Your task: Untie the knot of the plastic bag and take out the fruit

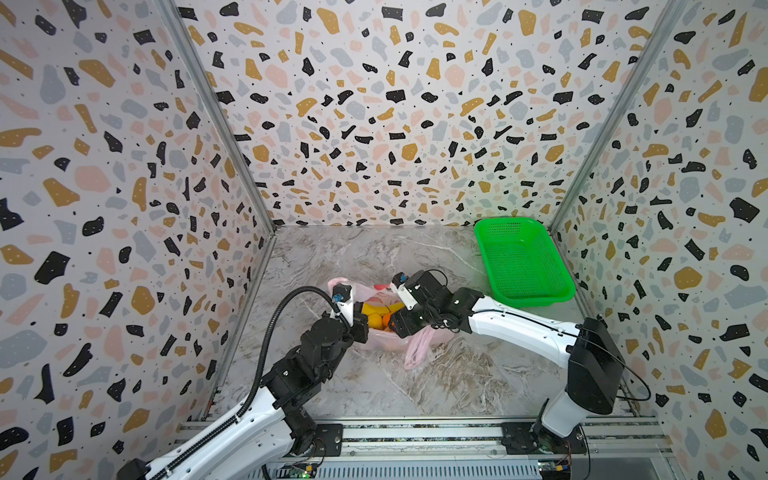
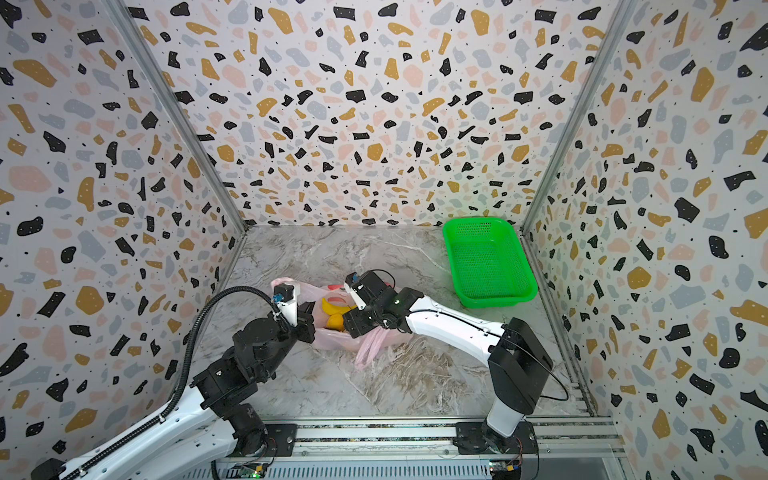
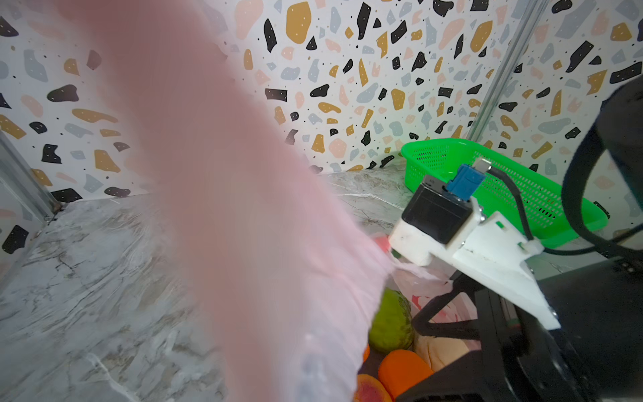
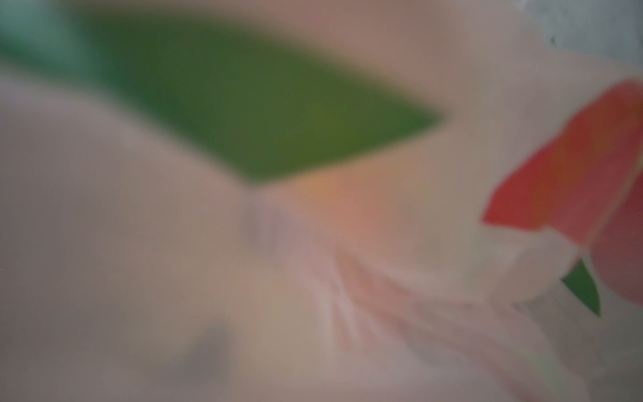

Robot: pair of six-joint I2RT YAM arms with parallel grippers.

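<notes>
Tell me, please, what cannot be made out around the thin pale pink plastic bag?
- Right wrist view: wholly blurred, the thin pale pink plastic bag pressed against the lens.
- Left wrist view: bag film hides the fingertips of the left gripper.
- Both top views: arms cover most small toy fruit; right gripper opening unclear.

The plastic bag [image 1: 380, 340] is coloured pale pink with red prints. The banana [image 1: 374, 308] is coloured yellow, the tangerine [image 3: 400, 369] orange, the basket [image 1: 536, 300] bright green. The walls [image 1: 395, 124] are spotted black, gold and pink.
</notes>
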